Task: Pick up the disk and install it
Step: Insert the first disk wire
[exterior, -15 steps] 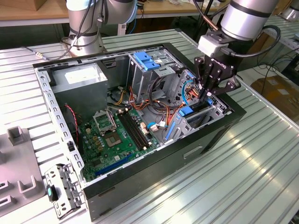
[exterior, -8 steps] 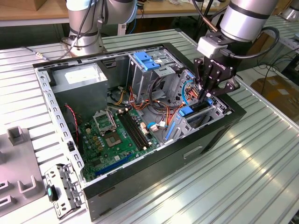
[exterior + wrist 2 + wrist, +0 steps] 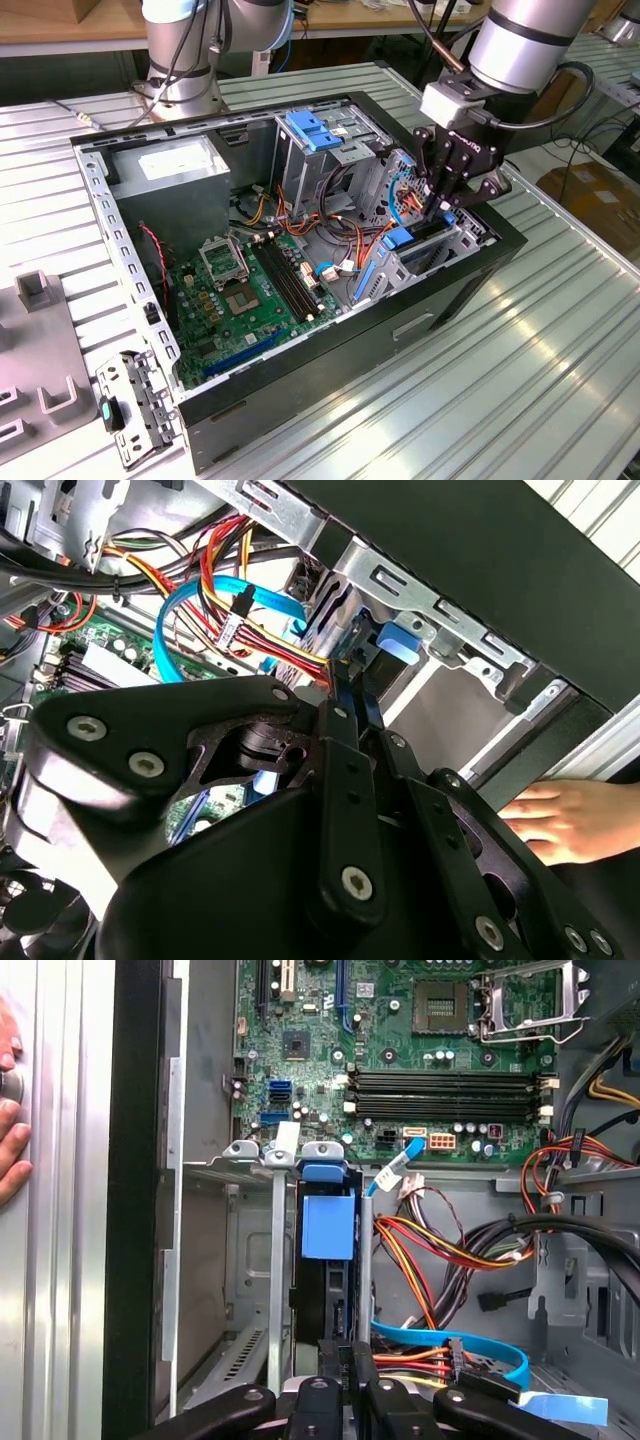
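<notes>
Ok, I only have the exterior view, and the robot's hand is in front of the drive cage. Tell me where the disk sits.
Observer: In the first wrist view the disk stands on edge inside a slot of the drive cage, its blue rail facing the camera. The robot's hand is right at the disk's near end.
Operator: Good. Now report anything just outside the case on that side.
Observer: A person's hand lies on the table beside the case's outer wall, in both wrist views.
</notes>
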